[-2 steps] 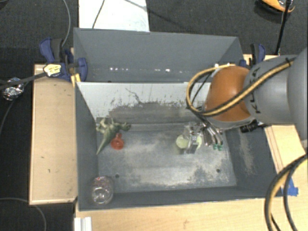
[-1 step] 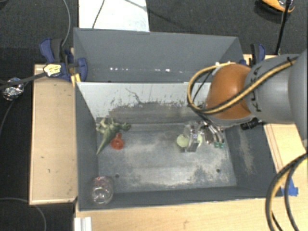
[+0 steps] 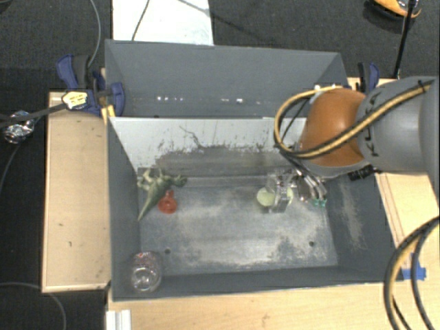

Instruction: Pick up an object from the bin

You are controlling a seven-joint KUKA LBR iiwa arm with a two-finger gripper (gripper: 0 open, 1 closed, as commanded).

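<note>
My gripper [image 3: 283,196] is low in the right part of the bin, its metal fingers reaching down to the floor. A small pale yellow-green round thing [image 3: 265,198] lies right at the fingertips, on their left side and touching or nearly touching them. Whether it sits between the fingers is hidden. A small teal piece [image 3: 320,201] lies just to the right of the gripper.
A green toy dinosaur [image 3: 157,186] with a red piece [image 3: 167,203] beside it lies at the bin's left. A clear plastic cup or bottle end [image 3: 145,272] rests in the front left corner. The arm with its orange cover hangs over the bin's right side.
</note>
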